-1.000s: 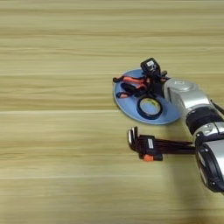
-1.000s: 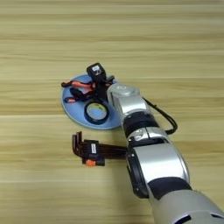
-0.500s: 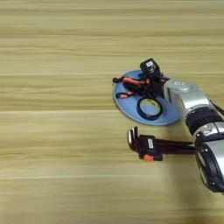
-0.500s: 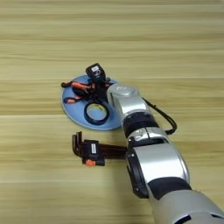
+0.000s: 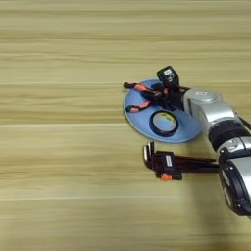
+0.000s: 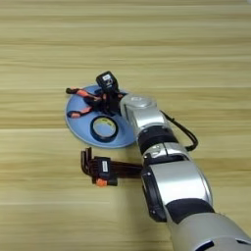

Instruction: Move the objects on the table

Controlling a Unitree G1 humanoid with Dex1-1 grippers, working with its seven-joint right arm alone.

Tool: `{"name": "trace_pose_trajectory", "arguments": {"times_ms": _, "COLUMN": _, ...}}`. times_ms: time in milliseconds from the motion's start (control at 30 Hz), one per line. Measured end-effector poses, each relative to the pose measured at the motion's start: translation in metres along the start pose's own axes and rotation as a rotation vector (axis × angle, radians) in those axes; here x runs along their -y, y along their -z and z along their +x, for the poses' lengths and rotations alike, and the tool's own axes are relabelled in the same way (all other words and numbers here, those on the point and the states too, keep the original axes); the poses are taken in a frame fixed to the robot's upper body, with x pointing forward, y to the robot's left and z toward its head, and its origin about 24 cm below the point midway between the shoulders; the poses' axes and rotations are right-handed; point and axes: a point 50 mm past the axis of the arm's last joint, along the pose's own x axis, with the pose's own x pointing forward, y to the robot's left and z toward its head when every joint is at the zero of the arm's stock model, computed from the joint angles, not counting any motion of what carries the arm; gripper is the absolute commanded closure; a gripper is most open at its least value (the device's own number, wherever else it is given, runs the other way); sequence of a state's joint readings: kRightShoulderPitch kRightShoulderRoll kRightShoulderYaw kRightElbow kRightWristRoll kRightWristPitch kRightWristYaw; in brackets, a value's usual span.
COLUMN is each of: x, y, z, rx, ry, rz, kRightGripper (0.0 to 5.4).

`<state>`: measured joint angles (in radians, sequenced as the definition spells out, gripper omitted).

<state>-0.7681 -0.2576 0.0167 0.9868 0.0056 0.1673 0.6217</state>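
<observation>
A round blue plate [image 5: 136,115] lies on the wooden table [image 5: 59,157]. On the plate rest orange-and-black-handled pliers [image 5: 141,89], handles pointing left, and in front of them a black tape roll [image 5: 152,123] with a yellowish core. My right gripper [image 5: 164,96] reaches in from the right over the plate and sits at the head of the pliers, touching or very close to it. The black gripper body hides that end of the pliers. A folding set of black hex keys [image 5: 164,162] with an orange tab lies on the table just in front of the plate.
My silver forearm [image 6: 157,142] runs from the bottom right up to the plate and covers its right rim and part of the hex key set. A black cable [image 6: 184,135] loops out to the right of the arm.
</observation>
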Motion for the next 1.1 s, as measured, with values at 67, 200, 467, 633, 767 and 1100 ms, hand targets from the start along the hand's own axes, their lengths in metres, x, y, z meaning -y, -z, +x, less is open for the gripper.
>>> {"name": "trace_pose_trajectory", "arguments": {"times_ms": 67, "x": 0.000, "y": 0.000, "z": 0.000, "rx": 0.003, "ry": -0.001, "rz": 0.004, "kRightGripper": 3.41}}
{"name": "trace_pose_trajectory", "arguments": {"times_ms": 200, "x": 0.000, "y": -0.001, "z": 0.000, "rx": 0.007, "ry": -0.008, "rz": 0.009, "kRightGripper": 3.55}}
{"name": "trace_pose_trajectory", "arguments": {"times_ms": 467, "x": -0.001, "y": -0.001, "z": 0.000, "rx": 0.016, "ry": -0.018, "rz": 0.020, "kRightGripper": 3.70}}
{"name": "trace_pose_trajectory", "arguments": {"times_ms": 633, "x": -0.003, "y": -0.003, "z": 0.001, "rx": 0.023, "ry": -0.025, "rz": 0.029, "kRightGripper": 3.82}}
{"name": "trace_pose_trajectory", "arguments": {"times_ms": 767, "x": -0.005, "y": -0.005, "z": 0.002, "rx": 0.030, "ry": -0.034, "rz": 0.035, "kRightGripper": 3.96}}
{"name": "trace_pose_trajectory", "arguments": {"times_ms": 1100, "x": -0.008, "y": -0.014, "z": 0.000, "rx": 0.063, "ry": -0.053, "rz": 0.035, "kRightGripper": 4.35}}
